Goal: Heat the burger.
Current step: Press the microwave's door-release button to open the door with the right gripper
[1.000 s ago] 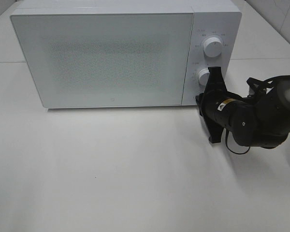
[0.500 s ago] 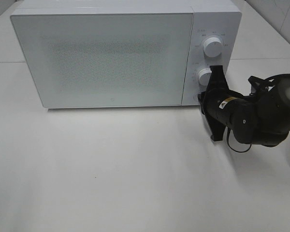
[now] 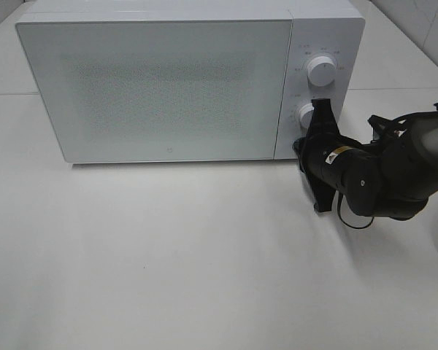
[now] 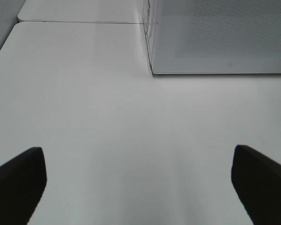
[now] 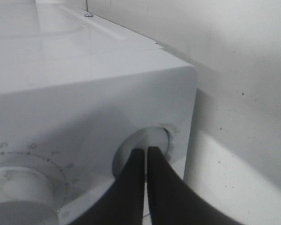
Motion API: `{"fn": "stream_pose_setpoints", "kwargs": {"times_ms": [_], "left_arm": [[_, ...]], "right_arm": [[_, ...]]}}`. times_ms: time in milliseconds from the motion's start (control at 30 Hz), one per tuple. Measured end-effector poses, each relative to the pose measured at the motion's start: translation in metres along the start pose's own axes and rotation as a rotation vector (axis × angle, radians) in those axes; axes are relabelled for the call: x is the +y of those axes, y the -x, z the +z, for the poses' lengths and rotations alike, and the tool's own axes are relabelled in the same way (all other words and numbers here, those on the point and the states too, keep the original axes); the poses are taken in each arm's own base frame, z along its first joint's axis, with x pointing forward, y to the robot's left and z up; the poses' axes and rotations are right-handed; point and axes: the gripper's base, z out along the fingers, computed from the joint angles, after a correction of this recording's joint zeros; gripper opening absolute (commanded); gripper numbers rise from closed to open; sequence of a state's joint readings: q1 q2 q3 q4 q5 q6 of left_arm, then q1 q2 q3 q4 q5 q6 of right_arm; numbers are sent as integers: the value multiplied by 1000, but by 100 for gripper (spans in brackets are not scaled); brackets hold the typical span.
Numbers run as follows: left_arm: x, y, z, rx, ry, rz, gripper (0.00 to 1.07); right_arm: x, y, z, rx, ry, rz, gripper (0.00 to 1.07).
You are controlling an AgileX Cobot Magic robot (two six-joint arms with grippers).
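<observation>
The burger is out of view; the white microwave (image 3: pixel 160 87) stands with its door closed. My right gripper (image 3: pixel 301 148) is shut and empty at the lower right of the microwave's control panel, below the two knobs (image 3: pixel 321 71). In the right wrist view my right gripper (image 5: pixel 145 151) has its closed tips against a small round button (image 5: pixel 161 140) near the panel's lower corner, beside the lower knob (image 5: pixel 18 192). My left gripper (image 4: pixel 136 154) is open over bare table, holding nothing, and the microwave's left front corner (image 4: pixel 152 70) lies ahead of it.
The microwave sits at the back of the white table (image 3: pixel 168 255). The right arm's dark body (image 3: pixel 383 182) lies across the table to the right of the control panel. A seam (image 4: pixel 84 21) crosses the table beside the microwave.
My right gripper has edged slightly closer to the control panel. The left gripper stays open and the microwave door stays closed.
</observation>
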State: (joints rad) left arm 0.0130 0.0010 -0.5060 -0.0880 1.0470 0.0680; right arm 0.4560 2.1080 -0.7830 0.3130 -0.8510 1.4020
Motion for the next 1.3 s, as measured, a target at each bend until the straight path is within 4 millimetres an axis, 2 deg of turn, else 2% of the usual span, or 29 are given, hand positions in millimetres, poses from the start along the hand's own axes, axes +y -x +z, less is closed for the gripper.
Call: {"fn": "stream_pose_setpoints", "kwargs": {"times_ms": [1300], "left_arm": [[0, 0, 0, 0, 0, 0, 105]], "right_arm": [[1, 0, 4, -38, 32, 11, 0]]}}
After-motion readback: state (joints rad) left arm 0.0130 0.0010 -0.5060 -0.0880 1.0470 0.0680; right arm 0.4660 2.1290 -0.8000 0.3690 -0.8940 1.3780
